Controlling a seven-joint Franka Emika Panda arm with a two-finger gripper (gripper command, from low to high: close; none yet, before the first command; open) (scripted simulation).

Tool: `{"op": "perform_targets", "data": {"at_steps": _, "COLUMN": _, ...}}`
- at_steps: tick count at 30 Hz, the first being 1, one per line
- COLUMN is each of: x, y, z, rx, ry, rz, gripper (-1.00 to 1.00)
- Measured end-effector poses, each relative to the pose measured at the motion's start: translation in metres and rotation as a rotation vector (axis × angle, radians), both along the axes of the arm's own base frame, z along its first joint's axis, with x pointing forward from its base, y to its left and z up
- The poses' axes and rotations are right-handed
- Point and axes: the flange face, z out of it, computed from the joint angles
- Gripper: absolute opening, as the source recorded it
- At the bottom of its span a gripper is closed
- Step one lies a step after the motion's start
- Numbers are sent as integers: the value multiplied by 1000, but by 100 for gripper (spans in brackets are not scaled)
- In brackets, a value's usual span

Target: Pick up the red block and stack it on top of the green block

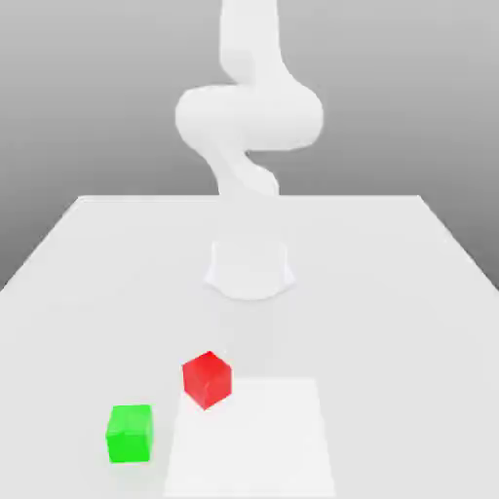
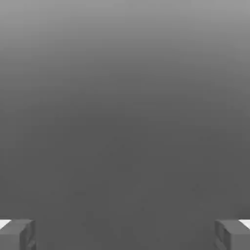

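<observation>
A small red block rests on the white table, toward the front and a little to the exterior view's left of centre. The green block sits on the table nearer the front edge, to the left of the red one and apart from it. The white arm rises from its base at the table's middle, well behind both blocks. In the hand view my gripper is open, its two grey fingertips far apart with nothing between them, facing a plain grey backdrop.
The arm's round base stands mid-table behind the blocks. A brighter white square patch lies on the table surface just right of the blocks. The table's edges run along the exterior view's left and right.
</observation>
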Motion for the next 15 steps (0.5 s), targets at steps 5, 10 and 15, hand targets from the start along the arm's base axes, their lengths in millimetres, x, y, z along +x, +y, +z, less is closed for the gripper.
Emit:
{"op": "perform_targets", "data": {"at_steps": 5, "x": 41, "y": -18, "z": -124, "rx": -117, "ry": 189, "rz": 131, "gripper": 0}}
{"op": "perform_targets", "data": {"at_steps": 10, "x": 44, "y": -36, "z": -250, "rx": -195, "ry": 377, "rz": 287, "gripper": 0}}
{"op": "perform_targets", "data": {"at_steps": 15, "x": 6, "y": -49, "z": -376, "rx": -233, "ry": 573, "rz": 486, "gripper": 0}}
